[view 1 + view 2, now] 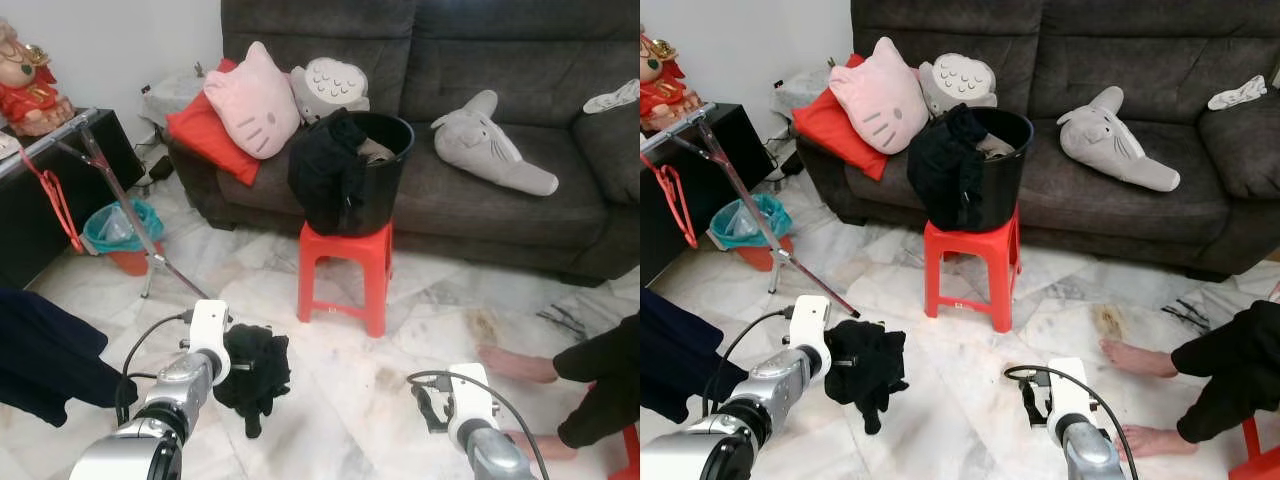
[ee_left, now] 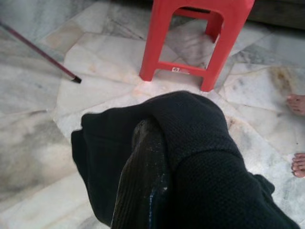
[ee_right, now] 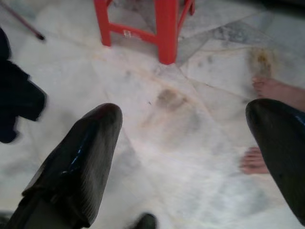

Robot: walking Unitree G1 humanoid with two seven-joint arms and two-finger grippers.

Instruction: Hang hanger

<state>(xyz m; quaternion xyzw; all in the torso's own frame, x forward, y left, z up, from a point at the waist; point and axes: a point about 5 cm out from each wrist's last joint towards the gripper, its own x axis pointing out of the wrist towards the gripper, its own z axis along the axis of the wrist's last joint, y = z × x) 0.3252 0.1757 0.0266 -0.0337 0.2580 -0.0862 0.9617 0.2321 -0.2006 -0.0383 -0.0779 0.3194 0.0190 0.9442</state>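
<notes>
Left gripper point(image 1: 243, 366), clenched on a knitted black garment point(image 1: 255, 375) that drapes over and hides most of its fingers point(image 2: 143, 186), held above the marble floor in front of the red plastic stool point(image 1: 345, 272). Right gripper point(image 3: 186, 157) hovers released, glossy fingers spread wide, right of the stool's front. A red hanger point(image 1: 55, 205) hangs on the metal rack point(image 1: 60, 130), far left of the stool. A black bucket point(image 1: 375, 175) atop the stool holds dark clothes; contents indistinct.
</notes>
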